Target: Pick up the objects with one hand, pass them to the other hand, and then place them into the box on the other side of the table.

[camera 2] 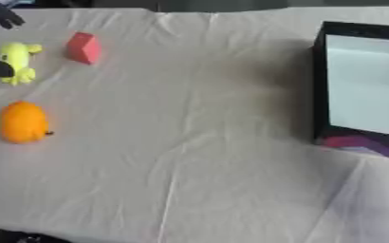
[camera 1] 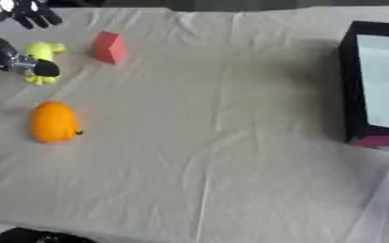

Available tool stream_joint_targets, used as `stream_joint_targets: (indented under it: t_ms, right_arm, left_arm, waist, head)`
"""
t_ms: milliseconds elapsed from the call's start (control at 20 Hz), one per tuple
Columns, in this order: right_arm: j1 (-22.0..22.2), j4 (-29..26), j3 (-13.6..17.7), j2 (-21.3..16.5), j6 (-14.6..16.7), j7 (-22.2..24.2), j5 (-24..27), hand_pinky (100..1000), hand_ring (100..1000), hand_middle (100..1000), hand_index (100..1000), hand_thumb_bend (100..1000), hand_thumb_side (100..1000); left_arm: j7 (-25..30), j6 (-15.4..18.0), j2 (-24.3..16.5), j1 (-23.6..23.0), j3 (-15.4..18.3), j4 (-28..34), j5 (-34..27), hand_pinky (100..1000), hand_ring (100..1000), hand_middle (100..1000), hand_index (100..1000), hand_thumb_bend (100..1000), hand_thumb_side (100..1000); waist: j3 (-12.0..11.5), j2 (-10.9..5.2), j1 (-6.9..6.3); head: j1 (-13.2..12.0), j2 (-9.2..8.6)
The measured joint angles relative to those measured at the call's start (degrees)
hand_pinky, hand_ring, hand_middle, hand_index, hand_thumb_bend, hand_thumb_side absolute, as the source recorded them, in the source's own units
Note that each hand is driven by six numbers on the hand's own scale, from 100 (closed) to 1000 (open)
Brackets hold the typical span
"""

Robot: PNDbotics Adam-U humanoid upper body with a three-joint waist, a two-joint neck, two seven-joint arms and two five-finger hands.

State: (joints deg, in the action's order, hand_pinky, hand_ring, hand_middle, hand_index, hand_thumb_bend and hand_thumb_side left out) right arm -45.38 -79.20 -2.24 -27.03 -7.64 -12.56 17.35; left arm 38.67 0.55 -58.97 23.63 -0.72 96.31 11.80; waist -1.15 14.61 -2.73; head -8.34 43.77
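The left hand hovered just beyond the yellow toy (fingers splayed, empty), so grasping it seemingly came next.

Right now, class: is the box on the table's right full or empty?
Empty: the box shows only its bare pale floor.
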Motion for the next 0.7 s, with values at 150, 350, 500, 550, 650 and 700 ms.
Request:
stream_joint_targets:
  t_ms: [150,350,500,550,650,700]
  right_arm:
    - [0.0,0.0,0.0,0.0,-0.1,0.1,-0.1,926,800,860,939,470,621]
    - [0.0,0.0,0.0,0.0,-0.1,0.1,-0.3,926,799,858,938,469,621]
    - [0.0,0.0,0.0,0.0,-0.2,0.2,-0.4,926,797,855,938,470,621]
    - [0.0,0.0,0.0,0.0,-0.2,0.2,-0.4,926,797,854,937,470,621]
    - [0.0,0.0,0.0,0.0,-0.2,0.2,-0.4,926,796,853,937,469,622]
    - [0.0,0.0,0.0,0.0,-0.2,0.3,-0.4,926,796,853,938,470,622]
  left_arm:
    - [1.6,-0.3,-0.6,-1.1,0.2,0.4,-1.2,823,819,793,857,765,597]
    - [4.4,-0.7,-1.3,-3.2,0.2,2.0,0.3,817,813,783,849,758,546]
    - [6.2,-1.1,-1.5,-5.0,0.1,3.4,3.1,819,814,778,847,744,466]
    - [6.8,-1.2,-1.5,-5.5,0.0,3.8,4.1,818,812,774,845,735,449]
    - [7.8,-1.4,-1.5,-6.3,-0.4,4.2,5.6,827,817,770,841,717,414]
    - [8.2,-1.5,-1.5,-6.6,-0.6,4.3,6.1,829,817,769,839,713,411]
  waist:
    - [0.0,0.0,0.0]
    - [-0.1,0.0,0.0]
    - [-0.1,0.0,0.0]
    - [-0.1,0.0,0.0]
    - [0.0,0.0,0.0]
    - [0.0,0.01,0.0]
  head:
    - [0.2,0.0]
    - [1.0,0.0]
    - [1.7,0.0]
    - [1.8,0.0]
    - [2.1,0.0]
    - [2.2,0.0]
